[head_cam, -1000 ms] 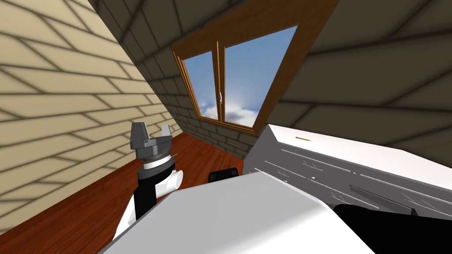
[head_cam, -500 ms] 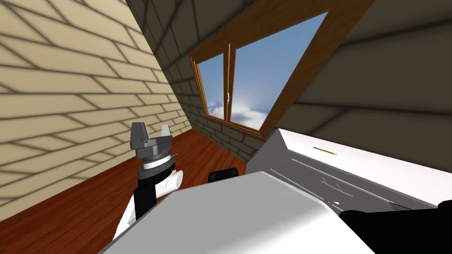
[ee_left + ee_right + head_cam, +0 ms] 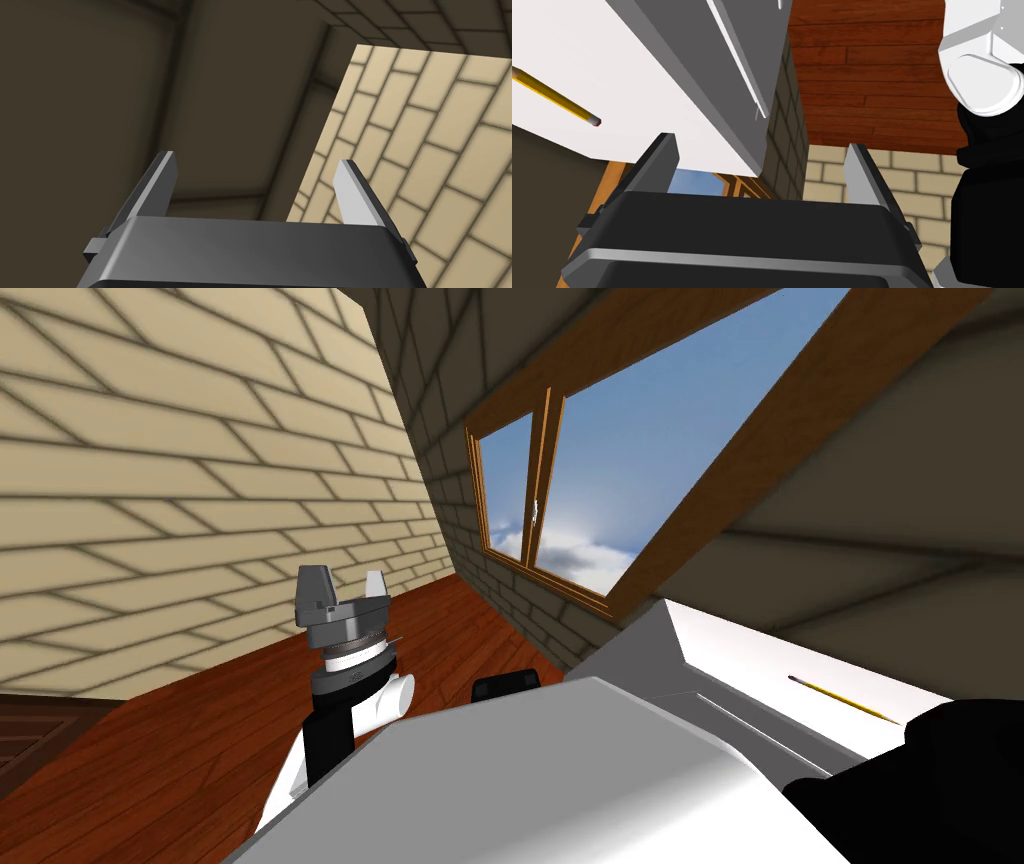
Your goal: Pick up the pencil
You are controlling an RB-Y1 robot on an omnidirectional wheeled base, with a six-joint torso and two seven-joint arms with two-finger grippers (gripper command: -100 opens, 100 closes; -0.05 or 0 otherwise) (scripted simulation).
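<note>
Head view: left gripper (image 3: 345, 588) is raised over the wooden floor (image 3: 200, 748), with open room all round it. Well off to its right stands a white-topped drawer unit (image 3: 730, 653), whose corner points toward the window (image 3: 590, 508). The pencil (image 3: 840, 699) lies flat on that top, a thin yellow line. A black mass covers the unit's near end; possibly the right arm, but I cannot tell.

Left wrist view: the fingers (image 3: 162, 180) are spread wide and hold nothing.

Right wrist view: right gripper (image 3: 762, 165) is wide open and empty. The unit's corner (image 3: 752, 160) sits ahead in the gap between the fingers, apart from both. The pencil (image 3: 554, 95) lies outside the gap, past the finger (image 3: 662, 155) that fronts the window frame. Its body is yellow and its end cap is red, close to one edge of the top (image 3: 637, 70). There is floor past the other finger.
</note>
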